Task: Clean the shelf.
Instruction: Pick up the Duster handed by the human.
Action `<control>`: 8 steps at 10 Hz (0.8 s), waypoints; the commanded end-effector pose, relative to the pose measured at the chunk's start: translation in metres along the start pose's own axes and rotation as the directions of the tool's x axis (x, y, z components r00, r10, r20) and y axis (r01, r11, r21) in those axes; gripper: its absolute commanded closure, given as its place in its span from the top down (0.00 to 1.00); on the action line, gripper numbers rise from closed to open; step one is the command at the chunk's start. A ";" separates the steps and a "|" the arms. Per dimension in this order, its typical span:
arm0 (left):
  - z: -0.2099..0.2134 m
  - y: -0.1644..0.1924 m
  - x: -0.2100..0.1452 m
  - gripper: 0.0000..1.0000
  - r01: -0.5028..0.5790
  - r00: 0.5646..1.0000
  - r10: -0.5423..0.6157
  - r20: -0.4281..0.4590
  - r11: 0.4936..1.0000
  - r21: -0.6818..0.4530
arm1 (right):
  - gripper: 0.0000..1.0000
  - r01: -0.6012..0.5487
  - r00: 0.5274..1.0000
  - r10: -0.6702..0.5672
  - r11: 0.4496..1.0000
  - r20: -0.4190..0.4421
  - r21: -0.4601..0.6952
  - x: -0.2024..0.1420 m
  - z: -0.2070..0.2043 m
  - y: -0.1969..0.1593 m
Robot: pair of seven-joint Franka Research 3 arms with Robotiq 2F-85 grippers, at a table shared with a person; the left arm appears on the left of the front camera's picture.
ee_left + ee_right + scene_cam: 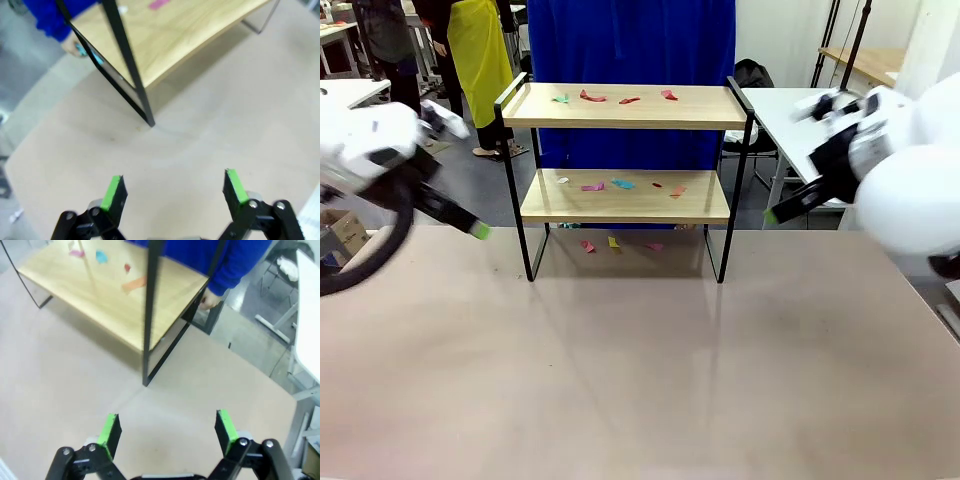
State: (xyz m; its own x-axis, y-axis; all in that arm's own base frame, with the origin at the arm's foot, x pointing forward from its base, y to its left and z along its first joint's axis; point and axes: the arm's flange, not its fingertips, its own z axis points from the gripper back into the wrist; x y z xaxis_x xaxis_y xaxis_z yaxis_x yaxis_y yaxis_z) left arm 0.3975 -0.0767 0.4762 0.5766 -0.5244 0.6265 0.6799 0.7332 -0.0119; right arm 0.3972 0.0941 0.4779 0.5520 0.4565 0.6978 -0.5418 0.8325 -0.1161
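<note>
Left claw [173,178] and right claw [167,416] gape empty. Risk: a careless reach could jolt the light-wood, black-framed two-tier shelf [705,106], scattering small coloured scraps [592,186].

Front view: left arm [365,150] and right arm [905,185] blurred, each cut by its picture edge. Coloured scraps [622,184] on the shelf [705,108] too small to identify, possibly paper. Person in blue [630,45] behind it, cropped at top edge. Wrist views: shelf cropped at top.
</note>
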 end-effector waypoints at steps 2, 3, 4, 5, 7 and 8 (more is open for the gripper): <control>0.017 0.080 -0.008 1.00 0.213 0.977 -0.203 0.073 0.959 -0.187 | 1.00 -0.094 0.992 0.079 0.982 0.098 0.166 -0.038 0.014 -0.083; 0.017 0.101 -0.006 1.00 0.269 0.961 -0.245 0.126 0.932 -0.242 | 1.00 -0.122 0.987 0.096 0.971 0.128 0.207 -0.046 0.010 -0.104; 0.013 0.117 -0.004 1.00 0.303 0.950 -0.267 0.158 0.912 -0.276 | 1.00 -0.131 0.985 0.099 0.963 0.143 0.235 -0.054 0.003 -0.120; 0.008 0.120 -0.005 1.00 0.333 0.938 -0.287 0.196 0.901 -0.276 | 1.00 -0.128 0.984 0.093 0.963 0.155 0.236 -0.060 -0.003 -0.126; 0.036 0.094 -0.018 1.00 0.269 0.960 -0.246 0.136 0.942 -0.200 | 1.00 -0.095 0.991 0.077 0.981 0.107 0.171 -0.057 0.018 -0.099; 0.036 0.094 -0.018 1.00 0.269 0.960 -0.246 0.136 0.942 -0.200 | 1.00 -0.095 0.991 0.077 0.981 0.107 0.171 -0.057 0.018 -0.099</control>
State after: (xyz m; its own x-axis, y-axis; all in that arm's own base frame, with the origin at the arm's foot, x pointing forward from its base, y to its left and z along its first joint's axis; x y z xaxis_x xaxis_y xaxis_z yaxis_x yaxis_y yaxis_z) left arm 0.4453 0.0183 0.4886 0.3194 -0.6331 0.7051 0.8922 0.4516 0.0013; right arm 0.4120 -0.0261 0.4591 0.4190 0.4937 0.7620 -0.7148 0.6969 -0.0584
